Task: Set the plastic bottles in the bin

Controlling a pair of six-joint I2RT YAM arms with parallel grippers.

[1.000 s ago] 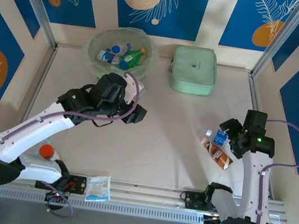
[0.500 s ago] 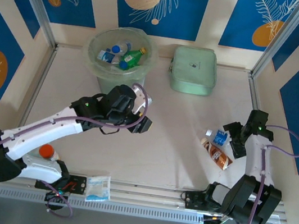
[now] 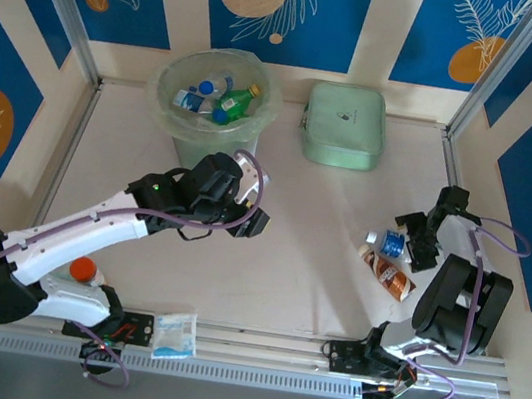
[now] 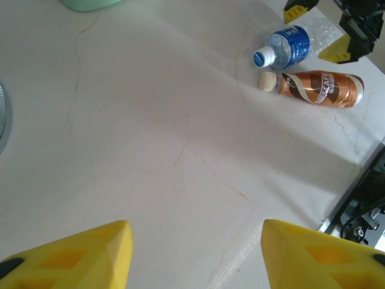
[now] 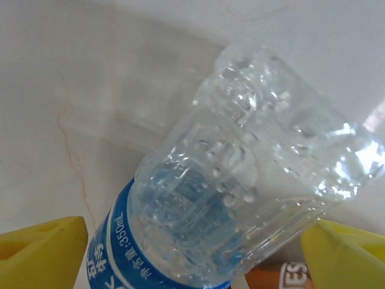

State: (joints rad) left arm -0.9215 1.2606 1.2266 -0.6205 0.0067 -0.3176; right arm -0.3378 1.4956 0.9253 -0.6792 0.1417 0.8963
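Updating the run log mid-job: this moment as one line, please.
left gripper: open, empty, over bare table | right gripper: open, astride water bottle | brown bottle: lying beside it | bin: bottles inside

Bright, even light over the pale tabletop (image 3: 316, 268), a faint soft shadow band crossing it in the left wrist view, glare sparkling off the clear bottle (image 5: 240, 198) up close, yellow fingertips (image 5: 42, 250) soft and blurred at the bottom edge.

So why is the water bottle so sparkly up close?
Right wrist view: the water bottle is very close, white glare on its plastic; left wrist view: the yellow fingers are out of focus; top view: even light, soft shadows.
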